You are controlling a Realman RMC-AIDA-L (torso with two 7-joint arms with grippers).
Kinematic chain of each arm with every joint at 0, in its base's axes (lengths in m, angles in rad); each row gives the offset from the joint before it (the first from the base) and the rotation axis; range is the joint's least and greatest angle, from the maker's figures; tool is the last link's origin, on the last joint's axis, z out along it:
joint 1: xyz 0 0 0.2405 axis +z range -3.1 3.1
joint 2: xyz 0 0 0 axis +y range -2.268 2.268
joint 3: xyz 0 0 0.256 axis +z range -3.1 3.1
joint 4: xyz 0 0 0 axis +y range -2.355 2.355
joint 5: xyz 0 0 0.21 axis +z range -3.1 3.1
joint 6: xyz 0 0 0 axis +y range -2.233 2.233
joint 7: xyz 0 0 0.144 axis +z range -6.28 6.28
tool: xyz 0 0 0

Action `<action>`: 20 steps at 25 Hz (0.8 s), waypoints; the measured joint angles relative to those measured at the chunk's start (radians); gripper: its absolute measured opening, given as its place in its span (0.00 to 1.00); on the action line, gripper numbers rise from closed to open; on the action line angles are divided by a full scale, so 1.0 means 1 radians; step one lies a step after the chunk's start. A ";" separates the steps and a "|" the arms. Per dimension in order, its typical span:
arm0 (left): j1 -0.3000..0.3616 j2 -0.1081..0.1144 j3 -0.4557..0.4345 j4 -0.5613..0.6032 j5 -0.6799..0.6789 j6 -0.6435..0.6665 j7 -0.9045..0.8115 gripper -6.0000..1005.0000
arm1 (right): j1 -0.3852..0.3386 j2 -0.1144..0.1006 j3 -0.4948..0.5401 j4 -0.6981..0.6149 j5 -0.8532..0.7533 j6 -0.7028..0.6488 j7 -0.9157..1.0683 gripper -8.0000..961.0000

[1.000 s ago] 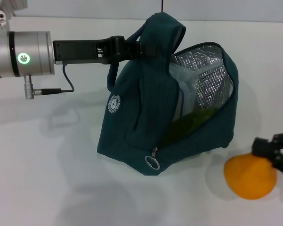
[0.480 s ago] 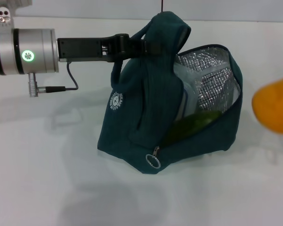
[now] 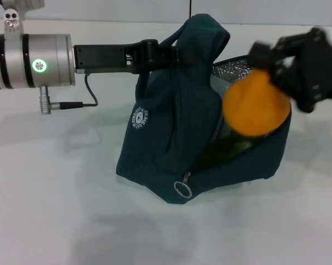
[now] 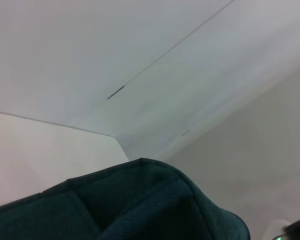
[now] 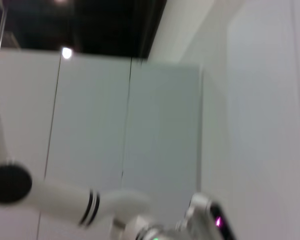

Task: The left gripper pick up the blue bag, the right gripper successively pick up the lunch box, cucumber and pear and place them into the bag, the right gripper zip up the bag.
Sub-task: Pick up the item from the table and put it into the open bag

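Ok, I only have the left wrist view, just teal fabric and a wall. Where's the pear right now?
Observer: The pear is off the table, held by the right gripper in front of the blue bag opening.
Operator: Is the bag open?
Observer: Yes, the silver lining shows and the zipper ring hangs at the low front corner.
Operator: Is anything inside?
Observer: The cucumber shows in the lower part of the opening; the pear blocks the rest.
Operator: And my left gripper?
Observer: The left gripper is clamped on the bag's top by the handles.
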 joint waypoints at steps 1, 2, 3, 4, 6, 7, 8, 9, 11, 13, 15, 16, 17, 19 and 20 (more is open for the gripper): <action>0.000 0.000 0.000 0.000 -0.001 0.000 -0.002 0.06 | 0.001 0.002 -0.032 0.004 0.002 0.022 -0.008 0.11; 0.000 0.000 0.000 0.000 -0.003 0.000 -0.003 0.06 | 0.001 0.003 -0.055 0.008 0.002 0.039 -0.016 0.12; 0.000 0.000 0.000 0.000 -0.008 0.000 -0.003 0.06 | 0.001 0.004 -0.077 0.016 0.003 0.054 -0.025 0.12; 0.000 0.000 0.000 0.000 -0.008 0.000 -0.003 0.06 | 0.002 0.005 -0.099 0.031 0.004 0.072 -0.038 0.12; 0.000 0.000 -0.001 0.000 -0.010 0.000 -0.003 0.06 | 0.001 0.005 -0.112 0.045 0.005 0.085 -0.049 0.13; 0.000 0.000 -0.002 0.000 -0.010 0.000 -0.004 0.06 | 0.002 0.005 -0.132 0.068 0.005 0.106 -0.063 0.13; 0.000 0.000 -0.002 0.000 -0.010 0.000 -0.004 0.06 | 0.000 0.005 -0.160 0.084 0.006 0.130 -0.072 0.13; 0.000 0.000 -0.002 0.000 -0.010 0.000 -0.004 0.06 | 0.000 0.005 -0.160 0.084 0.006 0.130 -0.072 0.14; 0.000 0.000 -0.002 0.000 -0.011 0.000 -0.003 0.06 | -0.011 0.006 -0.208 0.103 0.007 0.159 -0.087 0.14; 0.000 0.000 -0.002 0.000 -0.011 0.000 -0.003 0.06 | -0.017 0.006 -0.220 0.105 0.006 0.161 -0.088 0.15; 0.001 0.000 -0.002 0.000 -0.011 0.000 -0.003 0.06 | -0.024 0.005 -0.235 0.105 0.001 0.162 -0.085 0.16; 0.002 0.000 -0.002 0.000 -0.011 0.000 -0.003 0.06 | -0.027 0.005 -0.240 0.105 0.000 0.162 -0.079 0.16; 0.002 0.000 -0.002 0.000 -0.011 0.000 -0.003 0.06 | -0.033 0.003 -0.245 0.105 0.000 0.162 -0.073 0.16; 0.003 0.000 -0.002 0.000 -0.011 0.000 -0.003 0.06 | -0.050 0.002 -0.246 0.101 0.008 0.161 -0.063 0.17; 0.003 0.001 -0.002 0.000 -0.011 0.000 -0.003 0.06 | -0.058 0.001 -0.245 0.098 0.016 0.161 -0.060 0.17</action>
